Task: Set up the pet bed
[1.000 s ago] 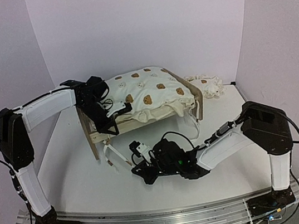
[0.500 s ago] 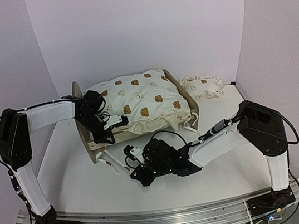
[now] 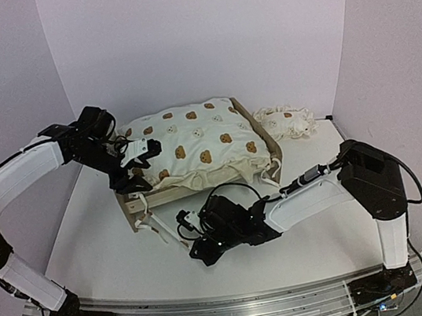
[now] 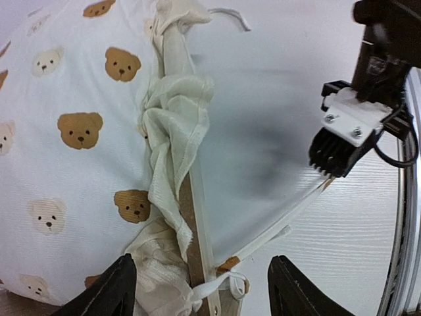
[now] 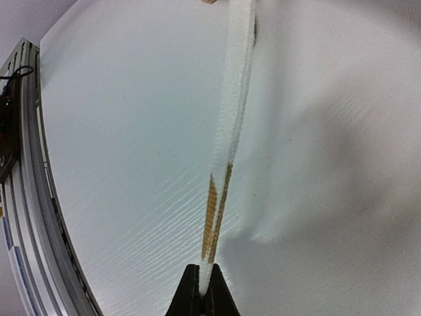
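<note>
The pet bed (image 3: 161, 199), a light-wood frame, stands mid-table with the cream bear-print cushion (image 3: 192, 141) heaped on it. My left gripper (image 3: 135, 169) hovers open at the bed's left end; in the left wrist view it (image 4: 204, 293) spans the wooden rail (image 4: 193, 217) and the cushion's (image 4: 72, 125) bunched edge, gripping nothing. My right gripper (image 3: 182, 222) lies low in front of the bed, shut on a white strap (image 5: 233, 99) that runs taut from the frame's corner (image 4: 227, 264). The small matching pillow (image 3: 289, 121) lies behind the bed at the right.
White walls close in the table at the back and both sides. The metal base rail (image 3: 234, 309) runs along the near edge. Loose white ties (image 3: 158, 231) trail on the table by the bed's front left corner.
My left gripper has opened and let go of the bed's left end, and its arm has swung out to the left. The bed has turned a little. The right gripper stays shut on the strap.
</note>
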Controlling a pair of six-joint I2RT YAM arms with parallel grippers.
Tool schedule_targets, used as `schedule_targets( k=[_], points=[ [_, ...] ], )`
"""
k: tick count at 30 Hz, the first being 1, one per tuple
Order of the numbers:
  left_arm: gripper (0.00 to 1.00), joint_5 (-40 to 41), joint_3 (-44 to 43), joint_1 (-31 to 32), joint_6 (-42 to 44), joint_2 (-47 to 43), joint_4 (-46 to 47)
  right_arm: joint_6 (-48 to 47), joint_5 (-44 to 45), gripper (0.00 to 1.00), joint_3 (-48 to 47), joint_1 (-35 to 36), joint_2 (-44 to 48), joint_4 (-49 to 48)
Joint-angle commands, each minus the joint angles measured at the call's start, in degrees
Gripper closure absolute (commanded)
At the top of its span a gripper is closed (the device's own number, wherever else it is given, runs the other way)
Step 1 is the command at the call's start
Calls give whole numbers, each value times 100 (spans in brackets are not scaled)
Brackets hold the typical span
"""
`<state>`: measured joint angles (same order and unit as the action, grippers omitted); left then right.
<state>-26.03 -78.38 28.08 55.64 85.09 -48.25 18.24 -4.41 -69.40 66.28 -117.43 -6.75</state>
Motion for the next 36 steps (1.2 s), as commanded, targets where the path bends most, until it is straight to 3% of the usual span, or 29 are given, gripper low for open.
schedule_targets(
  k=[1, 6, 12, 20, 26, 28, 31, 32, 34, 36],
  points=[
    [34, -732, 550, -3, 443, -733, -280, 160, -633, 100, -142, 59, 432, 1112],
    [43, -1297, 1779, 130, 387, -1676, 605, 182, -962, 100, -496, 60, 392, 1187],
    [35, -303, 3831, 1282, 580, -2581, 2660, 379, -1624, 100, -1293, 60, 78, 1079],
    [34, -26, 4505, 1367, 427, -2105, 4300, 392, -1899, 100, -1315, 60, 73, 446],
    [54, 6, 4599, 1367, 378, -1980, 4471, 362, -1949, 100, -1366, 60, 18, 343],
    [65, -82, 4627, 1367, 440, -2037, 4339, 342, -1910, 100, -1394, 53, -6, 333],
    [95, -181, 4611, 1367, 393, -2170, 4000, 313, -1819, 100, -1469, 36, -50, 323],
    [99, -152, 4586, 1367, 236, -2239, 3881, 313, -1773, 100, -1508, 18, -73, 323],
    [100, 102, 4510, 1367, -228, -2397, 3622, 345, -1559, 98, -1571, -24, -108, 329],
    [100, 569, 4413, 1363, -869, -2498, 3393, 351, -1113, 85, -1527, -77, -102, 346]
  ],
)
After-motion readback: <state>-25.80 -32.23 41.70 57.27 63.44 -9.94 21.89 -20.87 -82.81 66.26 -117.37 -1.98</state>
